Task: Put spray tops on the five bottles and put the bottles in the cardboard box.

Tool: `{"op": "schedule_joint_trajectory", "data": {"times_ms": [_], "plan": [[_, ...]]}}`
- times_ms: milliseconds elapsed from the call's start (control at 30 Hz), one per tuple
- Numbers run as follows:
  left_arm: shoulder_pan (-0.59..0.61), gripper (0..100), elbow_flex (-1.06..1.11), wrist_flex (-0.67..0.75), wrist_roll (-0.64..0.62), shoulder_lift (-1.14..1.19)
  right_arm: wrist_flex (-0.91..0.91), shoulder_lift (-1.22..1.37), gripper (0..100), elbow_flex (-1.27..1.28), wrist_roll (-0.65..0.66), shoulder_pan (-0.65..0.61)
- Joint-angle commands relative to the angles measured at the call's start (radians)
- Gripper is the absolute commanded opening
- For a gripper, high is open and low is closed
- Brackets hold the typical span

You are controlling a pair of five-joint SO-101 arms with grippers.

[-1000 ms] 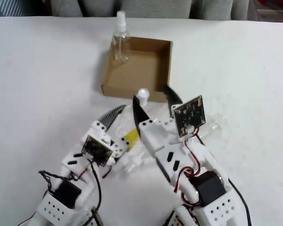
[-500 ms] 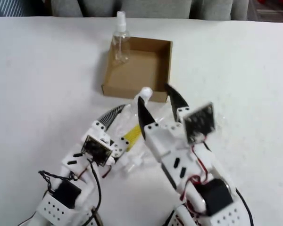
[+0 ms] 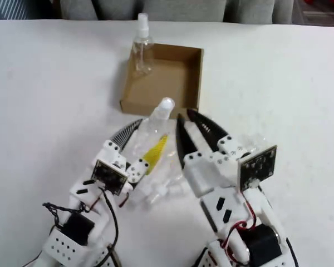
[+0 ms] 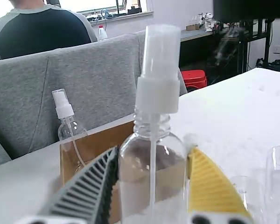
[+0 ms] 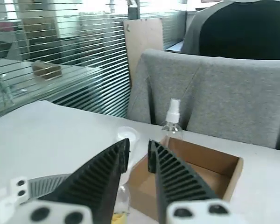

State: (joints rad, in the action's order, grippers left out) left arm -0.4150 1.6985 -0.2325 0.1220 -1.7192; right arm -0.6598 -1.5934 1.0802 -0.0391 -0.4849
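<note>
On the white tabletop (image 3: 44, 83), the left gripper (image 3: 152, 130) clamps its grey and yellow fingers on a clear bottle (image 3: 157, 118) with a white spray top (image 3: 166, 104), just in front of the cardboard box (image 3: 156, 107). Another capped bottle (image 3: 140, 53) stands in the box's far left corner. Just beside the held bottle, the right gripper (image 3: 184, 114) holds nothing, a slim gap between its black fingers.

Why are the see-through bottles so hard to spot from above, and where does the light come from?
High view: the white table is brightly, evenly lit, shadows faint, so the clear bottle nearly melts into it. Left wrist view: a bright window lies behind, and the bottle shows better against the brown box. Right wrist view: daylight through blinds.
</note>
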Motion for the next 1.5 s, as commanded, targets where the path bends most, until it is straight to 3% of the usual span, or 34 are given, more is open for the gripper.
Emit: {"op": "schedule_joint_trajectory", "data": {"times_ms": [0,167,367,600,933,1300,1467], "plan": [[0.018,4,-0.014,0.077,-0.037,0.01,0.042,0.007,1.5,-0.003,0.002,0.128],[0.097,4,-0.029,0.127,-0.15,0.012,0.119,0.007,1.6,0.104,0.002,0.202],[0.157,4,-0.094,0.123,-0.167,0.03,0.374,0.091,1.6,0.261,0.003,0.206],[0.249,4,-0.305,0.137,-0.273,0.423,0.53,0.358,1.6,0.259,0.002,0.208],[0.254,4,-0.402,0.681,-0.269,0.995,0.673,0.533,1.6,0.259,0.002,0.208],[0.292,4,-0.806,0.707,-0.269,1.466,0.676,0.533,1.6,0.259,0.002,0.208],[0.305,4,-0.905,0.85,-0.269,1.649,0.68,0.533,1.6,0.255,0.002,0.277]]}}
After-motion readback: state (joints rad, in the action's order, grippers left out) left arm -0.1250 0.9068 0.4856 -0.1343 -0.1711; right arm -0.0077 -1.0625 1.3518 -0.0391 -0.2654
